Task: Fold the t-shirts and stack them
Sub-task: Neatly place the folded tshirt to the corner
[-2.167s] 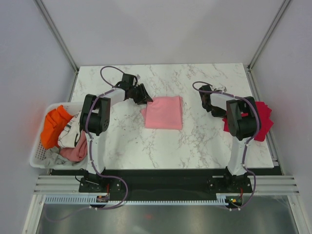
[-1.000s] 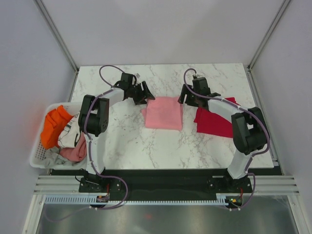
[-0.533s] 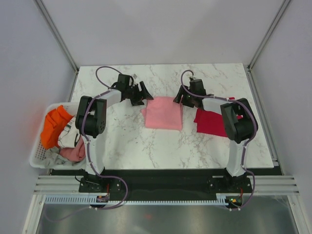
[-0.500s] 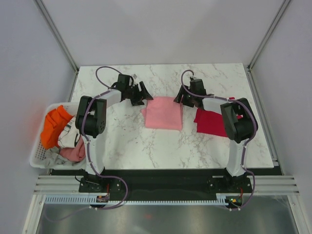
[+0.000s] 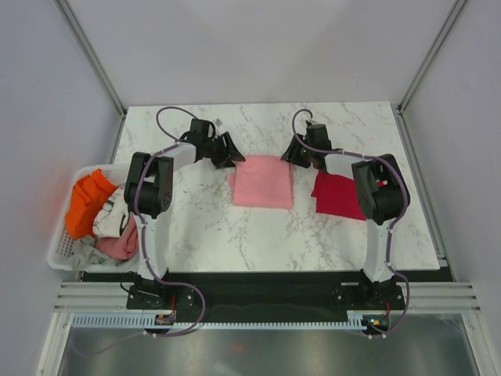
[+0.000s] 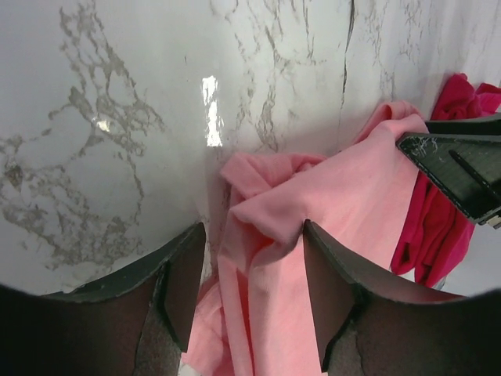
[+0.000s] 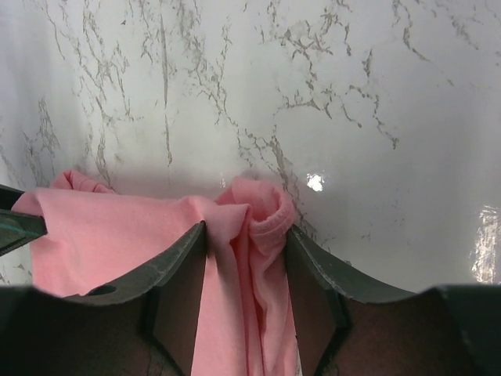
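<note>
As two hands (image 5: 232, 153) (image 5: 290, 154) straddle pink t-shirt (image 5: 262, 182), one crimson t-shirt (image 5: 338, 197) beside.

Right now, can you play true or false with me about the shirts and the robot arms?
1. The left jaws and right jaws are at the pink shirt's far corners. True.
2. The red shirt is stacked on the pink shirt. False: it lies beside it, on the right.
3. The basket holds an orange cloth. True.
4. The left jaws are clamped on the red shirt. False: they stand apart around a pink fold.
</note>
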Tool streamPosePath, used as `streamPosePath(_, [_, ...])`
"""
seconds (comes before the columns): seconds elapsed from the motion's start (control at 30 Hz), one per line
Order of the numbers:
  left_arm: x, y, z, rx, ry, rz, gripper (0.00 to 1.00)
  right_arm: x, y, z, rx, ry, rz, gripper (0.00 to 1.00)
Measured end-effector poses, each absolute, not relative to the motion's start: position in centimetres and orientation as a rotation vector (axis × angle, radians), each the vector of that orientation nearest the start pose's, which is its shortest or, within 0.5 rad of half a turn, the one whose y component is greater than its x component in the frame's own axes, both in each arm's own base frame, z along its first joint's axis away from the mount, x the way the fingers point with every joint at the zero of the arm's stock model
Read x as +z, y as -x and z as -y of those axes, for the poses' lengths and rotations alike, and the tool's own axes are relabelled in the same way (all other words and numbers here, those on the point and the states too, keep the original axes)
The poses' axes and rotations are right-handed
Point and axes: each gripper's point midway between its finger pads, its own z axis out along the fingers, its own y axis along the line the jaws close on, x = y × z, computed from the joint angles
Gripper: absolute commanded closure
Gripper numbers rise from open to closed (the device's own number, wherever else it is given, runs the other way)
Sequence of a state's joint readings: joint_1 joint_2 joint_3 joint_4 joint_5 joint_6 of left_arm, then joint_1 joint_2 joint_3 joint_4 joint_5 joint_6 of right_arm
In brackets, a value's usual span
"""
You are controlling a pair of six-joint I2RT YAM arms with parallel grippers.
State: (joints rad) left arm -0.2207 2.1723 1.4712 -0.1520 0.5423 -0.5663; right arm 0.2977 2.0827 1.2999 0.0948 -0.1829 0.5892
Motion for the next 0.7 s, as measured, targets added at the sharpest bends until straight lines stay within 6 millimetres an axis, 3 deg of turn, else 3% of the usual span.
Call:
streamPosePath(0.23, [3.8, -48.5, 23.1, -1.009, 0.138, -2.484, 0.37, 3.3, -49.3, -21.1, 0.685, -0.230, -2.319, 0.48])
streamPosePath(0.33, [3.6, -48.8, 23.6, -1.005, 0.130, -2.481, 0.53, 3.2, -49.4, -21.2, 0.686, -0.227, -2.319, 0.54])
streamPosePath(0.37, [3.4, -48.8, 23.8, -1.002, 0.131, -2.485, 0.58, 3.1, -49.4, -21.2, 0.685, -0.227, -2.320, 0.59])
streamPosePath(0.4, [3.1, -48.9, 23.9, -1.004, 0.133, -2.488, 0.72, 3.1, -49.4, -21.3, 0.687, -0.225, -2.321, 0.65])
streamPosePath(0.47, [2.7, -49.0, 24.1, -0.998, 0.138, -2.496, 0.84, 2.8, -49.5, -21.6, 0.687, -0.216, -2.327, 0.85])
streamPosePath(0.5, [2.6, -49.0, 24.2, -1.005, 0.136, -2.498, 0.98, 2.7, -49.5, -21.7, 0.685, -0.209, -2.333, 0.90])
streamPosePath(0.57, [2.7, -49.1, 24.3, -1.006, 0.135, -2.497, 0.98, 2.7, -49.6, -22.3, 0.690, -0.201, -2.338, 1.00])
streamPosePath(0.7, [2.9, -49.2, 24.3, -0.987, 0.136, -2.493, 0.98, 3.0, -49.3, -23.0, 0.689, -0.168, -2.346, 1.00])
